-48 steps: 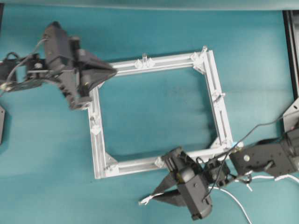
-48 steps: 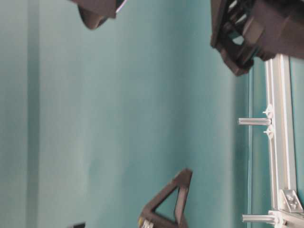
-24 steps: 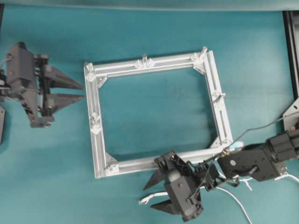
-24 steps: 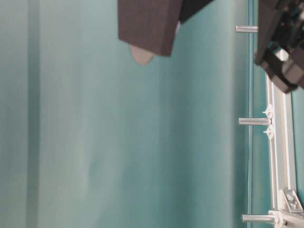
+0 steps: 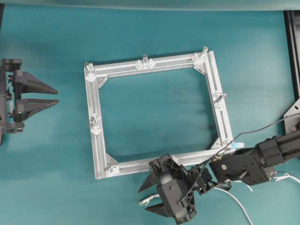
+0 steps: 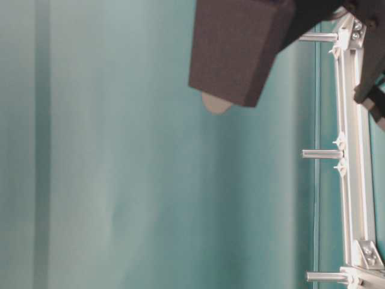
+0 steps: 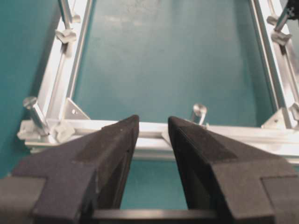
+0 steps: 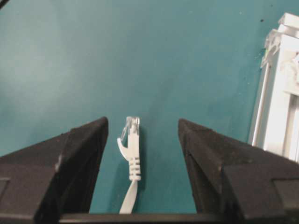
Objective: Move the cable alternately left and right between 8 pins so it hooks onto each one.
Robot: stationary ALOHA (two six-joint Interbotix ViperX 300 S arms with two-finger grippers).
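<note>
The cable (image 8: 131, 154) lies flat on the teal counter (image 5: 154, 37), its plug end between the fingers (image 8: 77, 154) of your right gripper (image 5: 146, 197), which stand apart and do not touch it. This is just below the frame (image 5: 154, 63). Your left gripper (image 5: 51, 95), fingers also apart, holds nothing, well left of the pins (image 5: 145, 57).

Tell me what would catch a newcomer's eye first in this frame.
The square aluminium frame with its upright pins dominates mid-table. Below its bottom edge, the open right gripper straddles the white cable end, not gripping it. The left gripper sits open, far left of the frame.
</note>
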